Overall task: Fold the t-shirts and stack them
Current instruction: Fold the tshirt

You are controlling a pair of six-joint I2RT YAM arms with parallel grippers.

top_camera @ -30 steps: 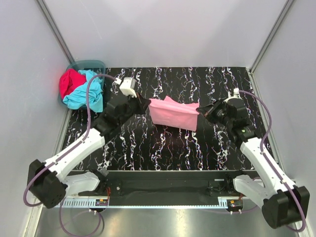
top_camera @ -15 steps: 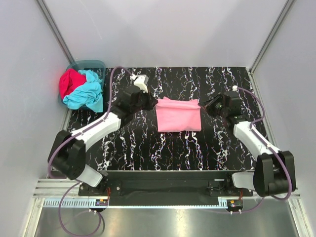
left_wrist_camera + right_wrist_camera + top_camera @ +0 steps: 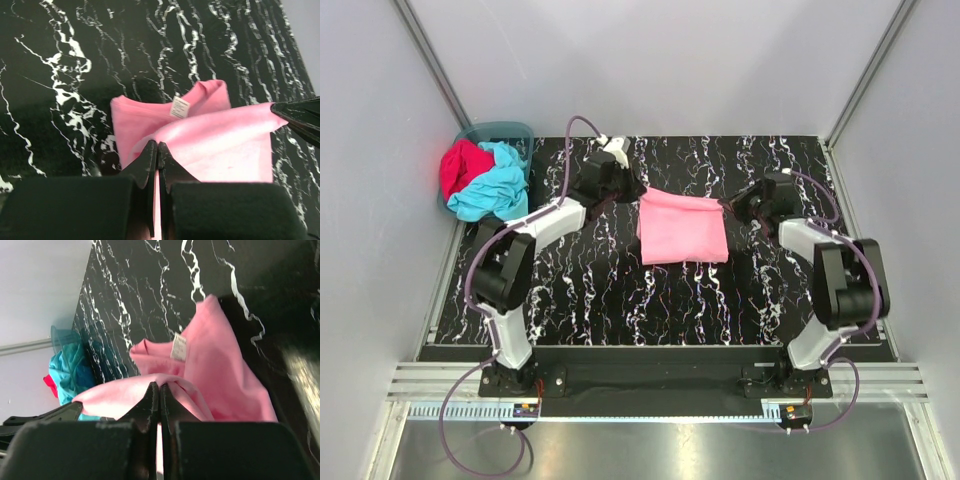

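Observation:
A light pink t-shirt (image 3: 682, 228) lies partly folded on the black marbled table, its white neck label (image 3: 179, 107) showing. My left gripper (image 3: 632, 194) is shut on the shirt's far left corner, and my right gripper (image 3: 728, 208) is shut on the far right corner. Between them the held edge is stretched over the rest of the shirt. In the left wrist view pink cloth (image 3: 220, 135) is pinched between the fingertips (image 3: 150, 150). The right wrist view shows the same pinch (image 3: 160, 387). A turquoise t-shirt (image 3: 496, 188) and a crimson red t-shirt (image 3: 461, 167) are heaped at the far left.
The teal basket (image 3: 505, 130) stands in the far left corner under the two heaped shirts. Grey walls close in the table (image 3: 620, 300) on the left, back and right. Both arms reach far out from the near edge.
Both grippers have carried the pink shirt's held edge away from the near side toward the back. The shirt now lies flatter, folded over itself, and the arms are stretched further out.

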